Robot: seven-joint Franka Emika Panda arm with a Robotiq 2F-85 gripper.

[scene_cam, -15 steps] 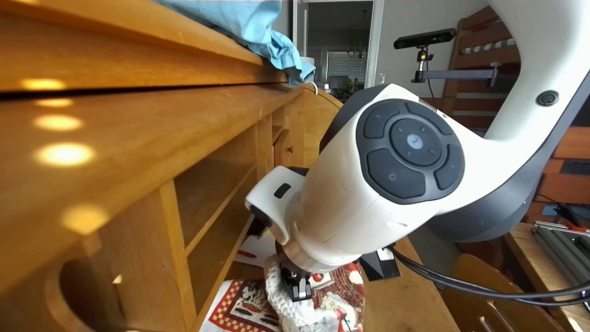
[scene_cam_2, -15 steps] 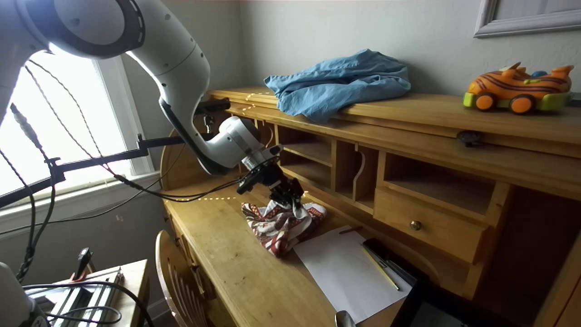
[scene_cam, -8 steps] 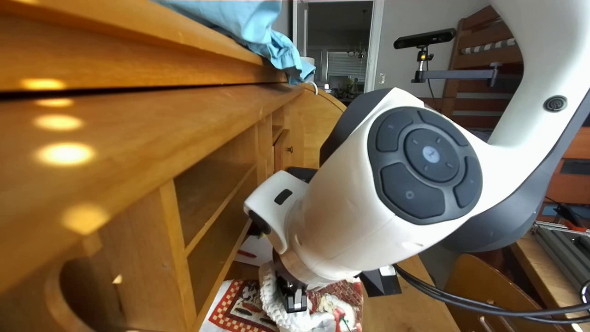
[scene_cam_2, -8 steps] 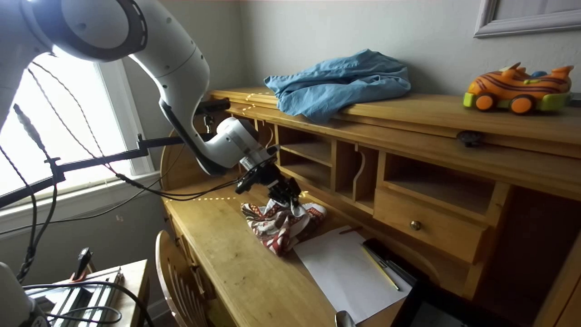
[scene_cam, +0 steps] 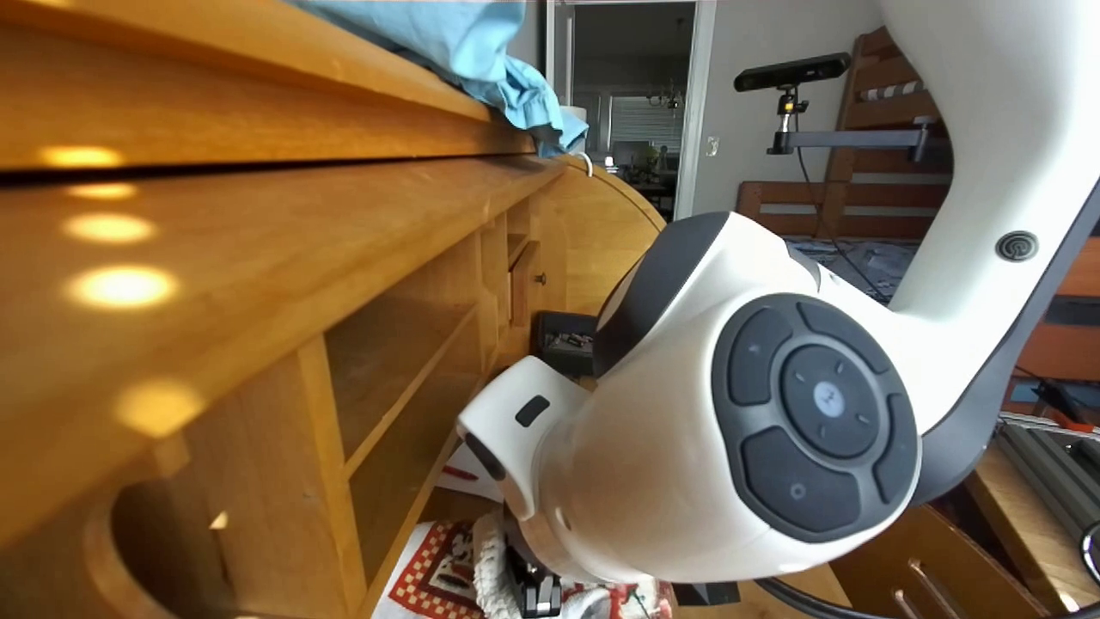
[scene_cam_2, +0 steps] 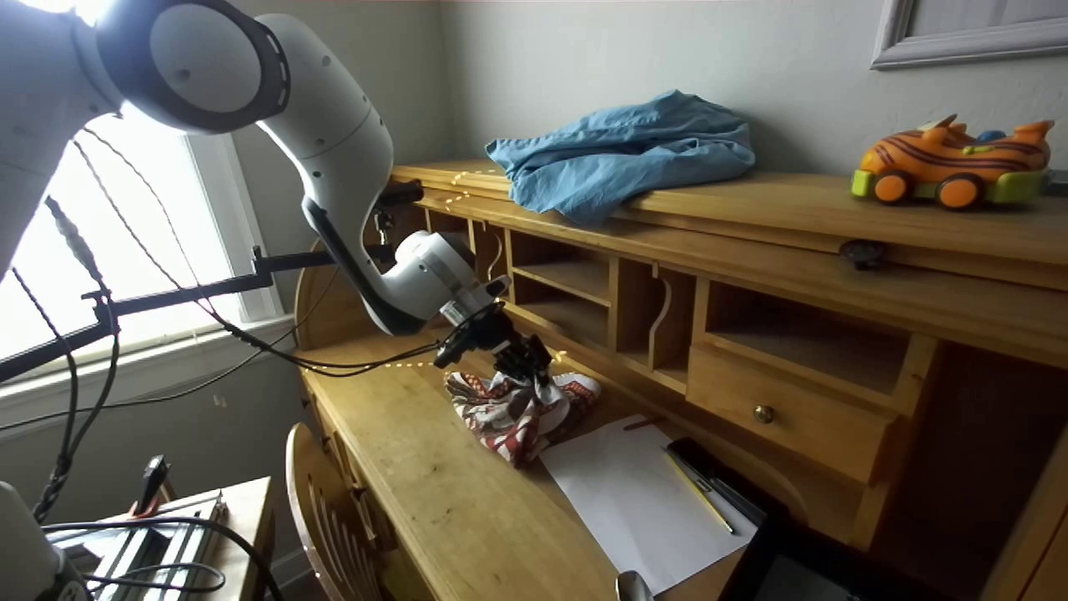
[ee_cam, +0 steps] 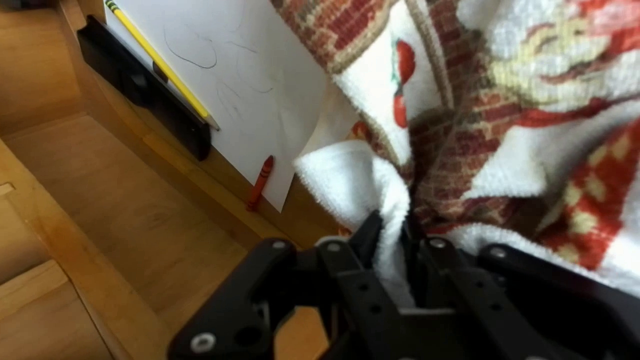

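Note:
A crumpled towel [scene_cam_2: 501, 417] with a red, brown and white print and white terry edges lies on the wooden desk [scene_cam_2: 425, 472]. It also shows in the wrist view [ee_cam: 480, 145] and in an exterior view [scene_cam: 443, 559], partly behind the arm. My gripper [ee_cam: 392, 227] is shut on a white fold of the towel, which stands pinched between the two black fingers. In both exterior views the gripper [scene_cam_2: 534, 371] [scene_cam: 540, 595] is low over the towel, angled down toward the desk's back. Most of the towel rests in folds on the desk.
White paper [scene_cam_2: 634, 492], a yellow pencil [scene_cam_2: 705, 497], a red crayon [ee_cam: 260, 184] and a black object [ee_cam: 145, 87] lie beside the towel. Wooden cubbies [scene_cam_2: 567, 292] stand behind. A blue cloth [scene_cam_2: 626, 154] and toy car [scene_cam_2: 955, 171] sit on top. A chair [scene_cam_2: 321, 517] stands in front.
The arm has lowered and shifted toward the cubbies, with the gripper still holding the towel fold. The towel's near edge has been drawn slightly back; the other things have not moved.

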